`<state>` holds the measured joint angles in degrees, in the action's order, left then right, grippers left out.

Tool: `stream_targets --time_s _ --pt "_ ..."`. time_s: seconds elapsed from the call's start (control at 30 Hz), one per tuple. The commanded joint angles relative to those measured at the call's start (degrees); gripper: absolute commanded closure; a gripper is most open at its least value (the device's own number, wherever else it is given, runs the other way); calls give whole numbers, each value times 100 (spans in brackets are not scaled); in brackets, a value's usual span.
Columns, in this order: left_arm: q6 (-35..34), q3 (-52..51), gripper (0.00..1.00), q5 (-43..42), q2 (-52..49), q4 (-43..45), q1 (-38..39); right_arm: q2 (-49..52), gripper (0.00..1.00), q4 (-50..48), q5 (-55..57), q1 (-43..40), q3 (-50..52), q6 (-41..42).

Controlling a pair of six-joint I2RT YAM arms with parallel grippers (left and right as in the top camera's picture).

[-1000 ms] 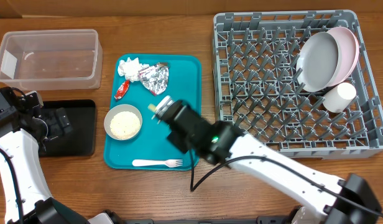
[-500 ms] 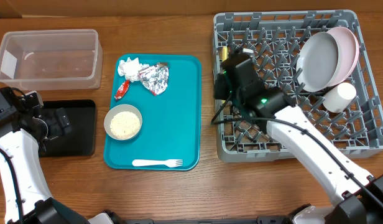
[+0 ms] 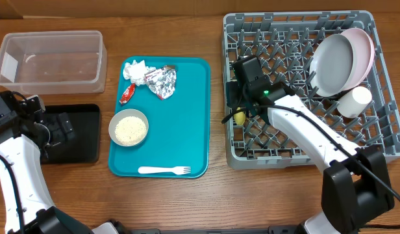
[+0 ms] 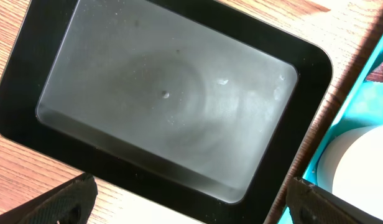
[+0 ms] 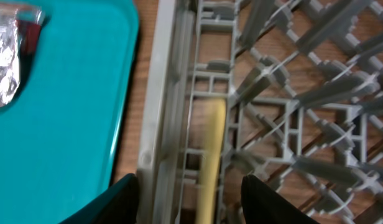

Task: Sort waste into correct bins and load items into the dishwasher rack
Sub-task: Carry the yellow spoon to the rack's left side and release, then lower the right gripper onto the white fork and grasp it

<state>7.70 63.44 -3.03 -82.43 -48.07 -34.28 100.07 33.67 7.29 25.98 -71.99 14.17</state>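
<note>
The yellow spoon point(image 3: 239, 118) point(image 5: 211, 155) lies lengthwise in the dishwasher rack point(image 3: 382, 130) just inside its left wall point(image 5: 160, 124). My right gripper point(image 3: 239, 112) point(image 5: 194, 202) hovers over it, open, both fingers clear of the handle. The pink plate point(image 3: 365, 52), grey dish point(image 3: 333, 65) and white cup point(image 3: 354, 101) sit in the rack's far right. My left gripper point(image 3: 57, 130) point(image 4: 191, 205) hangs wide open over the black tray point(image 3: 89, 133) point(image 4: 303, 124). Napkin point(image 3: 136, 70), foil point(image 3: 161, 81), red packet point(image 3: 127, 93), a bowl of rice point(image 3: 128, 129) and the fork point(image 3: 164, 171) lie on the teal tray point(image 3: 187, 117).
The clear tub point(image 3: 50, 34) stands at the back left, behind the black tray. The teal tray's right edge lies close to the rack's left wall, with a strip of wooden table between them.
My right arm swung from the teal tray to the rack's left side carrying the spoon, then its jaws opened and the spoon now rests in the rack. The left arm stayed still.
</note>
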Motion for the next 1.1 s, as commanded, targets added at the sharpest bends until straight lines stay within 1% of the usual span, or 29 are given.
stream_targets --time_s 0.0,0.07,0.17,0.23,0.37,0.43,0.5,0.57,0.6,0.63,0.67,0.7,0.77,0.9,0.97,1.07 --pt "92 122 0 -61 -17 9 -52 -452 44 199 -120 74 -184 -334" --pt "92 122 0 -61 -17 9 -52 -774 45 422 -448 103 -313 -339" --pt "90 122 0 -61 -17 9 -52 -1270 58 529 -1759 330 -354 -546" --pt "92 122 0 -61 -17 9 -52 -1349 59 697 -2144 658 -352 -575" --pt "90 122 0 -61 -17 9 -52 -1169 59 984 -2155 1405 -234 -1047" --pt "92 122 0 -61 -17 9 -52 -1047 59 951 -2155 1742 -131 -1318" --pt "92 122 0 -61 -17 9 -52 -824 62 861 -2146 2201 -4 -1727" --pt "92 122 0 -61 -17 9 -52 -354 62 647 -2037 2710 92 -2203" --pt "92 122 0 -61 -17 9 -52 -94 60 549 -1998 2863 96 -2479" --pt "92 122 0 -61 -17 9 -52 133 53 490 -2000 2957 101 -2769" --pt "92 122 0 -61 -17 9 -52 339 49 476 -2002 3034 101 -3108" --pt "92 122 0 -61 -17 9 -52 450 48 479 -2002 3073 101 -3296" --pt "92 122 0 -61 -17 9 -52 651 48 448 -2002 3165 101 -3526" --pt "92 122 0 -61 -17 9 -52 743 49 236 -1847 3209 116 -3539" --pt "92 122 0 -61 -17 9 -52 743 52 127 -1744 3191 118 -3541" --pt "92 122 0 -61 -17 9 -52 743 54 -66 -1698 3191 118 -3541"
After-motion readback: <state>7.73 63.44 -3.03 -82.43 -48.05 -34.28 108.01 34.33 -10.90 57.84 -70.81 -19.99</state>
